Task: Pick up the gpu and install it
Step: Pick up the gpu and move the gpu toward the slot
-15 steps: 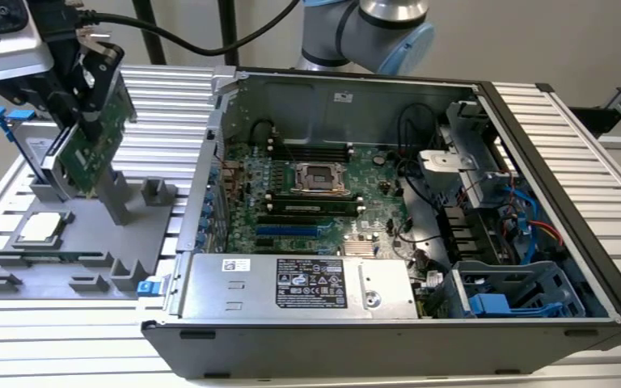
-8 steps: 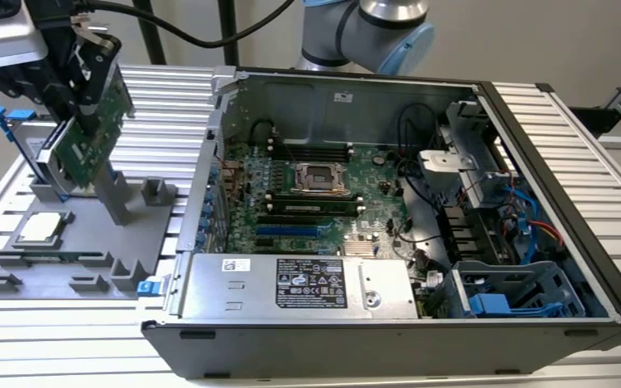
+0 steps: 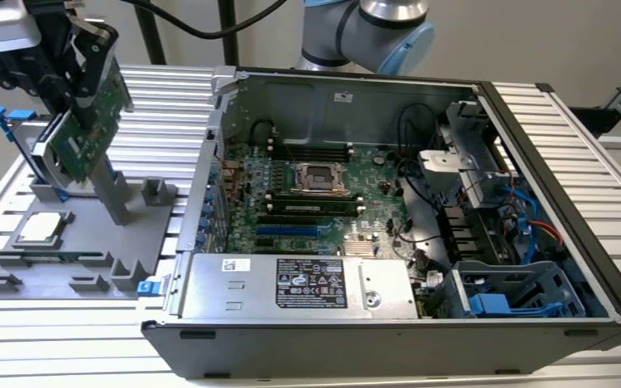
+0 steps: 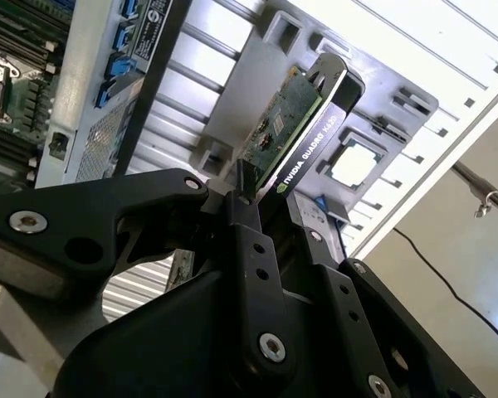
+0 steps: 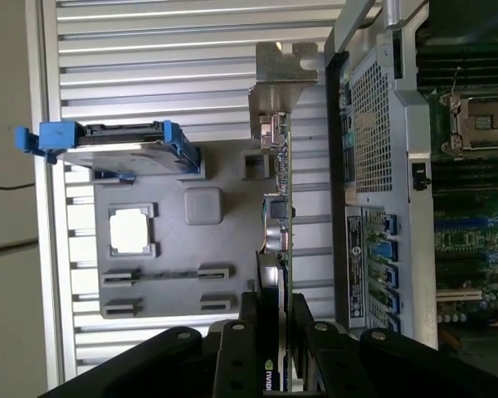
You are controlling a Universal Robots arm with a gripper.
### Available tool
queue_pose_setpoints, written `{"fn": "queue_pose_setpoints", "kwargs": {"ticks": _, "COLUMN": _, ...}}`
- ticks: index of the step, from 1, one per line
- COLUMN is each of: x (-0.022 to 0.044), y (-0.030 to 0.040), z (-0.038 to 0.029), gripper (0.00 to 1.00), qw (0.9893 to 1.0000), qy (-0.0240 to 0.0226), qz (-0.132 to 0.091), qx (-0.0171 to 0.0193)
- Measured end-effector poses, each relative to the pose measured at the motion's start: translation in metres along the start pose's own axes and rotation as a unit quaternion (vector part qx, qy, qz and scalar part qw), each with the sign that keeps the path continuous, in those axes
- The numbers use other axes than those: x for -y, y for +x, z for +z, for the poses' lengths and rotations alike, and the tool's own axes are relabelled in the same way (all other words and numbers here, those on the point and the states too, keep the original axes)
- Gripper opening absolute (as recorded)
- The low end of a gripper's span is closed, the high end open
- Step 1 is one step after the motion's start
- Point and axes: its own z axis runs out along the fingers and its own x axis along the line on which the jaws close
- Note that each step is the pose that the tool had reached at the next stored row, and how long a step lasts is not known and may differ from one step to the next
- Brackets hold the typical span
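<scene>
Holding the gpu clamped by just one narrow edge, the gripper could let it pivot or slip and strike the computer case.

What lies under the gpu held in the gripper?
In the first wrist view, the grey holder tray and the ribbed table show below the gpu, which the gripper clamps edge-on. The tray strip directly beneath the card is hidden by it.
</scene>
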Motion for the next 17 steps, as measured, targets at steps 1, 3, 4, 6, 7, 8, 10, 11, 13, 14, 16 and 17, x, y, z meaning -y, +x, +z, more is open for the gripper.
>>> {"fn": "queue_pose_setpoints", "kwargs": {"ticks": 1, "x": -0.0001, "y": 0.0000, "z": -0.0010, "gripper": 0.00, "qw": 1.0000, "qy": 0.0000, "qz": 0.000, "qx": 0.0000}}
{"fn": "queue_pose_setpoints", "kwargs": {"ticks": 3, "x": -0.0002, "y": -0.0001, "z": -0.0027, "gripper": 0.00, "qw": 1.0000, "qy": 0.0000, "qz": 0.000, "qx": 0.0000}}
{"fn": "queue_pose_setpoints", "kwargs": {"ticks": 4, "x": -0.0002, "y": -0.0001, "z": -0.0035, "gripper": 0.00, "qw": 1.0000, "qy": 0.0000, "qz": 0.000, "qx": 0.0000}}
{"fn": "queue_pose_setpoints", "kwargs": {"ticks": 6, "x": -0.0003, "y": -0.0001, "z": -0.0050, "gripper": 0.00, "qw": 1.0000, "qy": 0.0000, "qz": 0.000, "qx": 0.0000}}
{"fn": "queue_pose_setpoints", "kwargs": {"ticks": 7, "x": -0.0003, "y": -0.0001, "z": -0.0056, "gripper": 0.00, "qw": 1.0000, "qy": 0.0000, "qz": 0.000, "qx": 0.0000}}
{"fn": "queue_pose_setpoints", "kwargs": {"ticks": 8, "x": -0.0003, "y": -0.0001, "z": -0.0059, "gripper": 0.00, "qw": 1.0000, "qy": 0.0000, "qz": 0.000, "qx": 0.0000}}
{"fn": "queue_pose_setpoints", "kwargs": {"ticks": 10, "x": -0.0004, "y": -0.0001, "z": -0.0060, "gripper": 0.00, "qw": 1.0000, "qy": 0.0000, "qz": 0.000, "qx": 0.0000}}
{"fn": "queue_pose_setpoints", "kwargs": {"ticks": 11, "x": -0.0004, "y": -0.0001, "z": -0.0061, "gripper": 0.00, "qw": 1.0000, "qy": 0.0000, "qz": 0.000, "qx": 0.0000}}
{"fn": "queue_pose_setpoints", "kwargs": {"ticks": 13, "x": -0.0005, "y": -0.0004, "z": -0.0062, "gripper": 0.00, "qw": 1.0000, "qy": 0.0001, "qz": 0.000, "qx": -0.0001}}
{"fn": "queue_pose_setpoints", "kwargs": {"ticks": 14, "x": -0.0005, "y": -0.0007, "z": -0.0062, "gripper": 0.00, "qw": 1.0000, "qy": 0.0001, "qz": 0.000, "qx": -0.0001}}
{"fn": "queue_pose_setpoints", "kwargs": {"ticks": 16, "x": -0.0007, "y": -0.0011, "z": -0.0061, "gripper": 0.00, "qw": 1.0000, "qy": 0.0001, "qz": 0.000, "qx": 0.0000}}
{"fn": "queue_pose_setpoints", "kwargs": {"ticks": 17, "x": -0.0007, "y": -0.0015, "z": -0.0061, "gripper": 0.00, "qw": 1.0000, "qy": 0.0001, "qz": 0.000, "qx": 0.0000}}
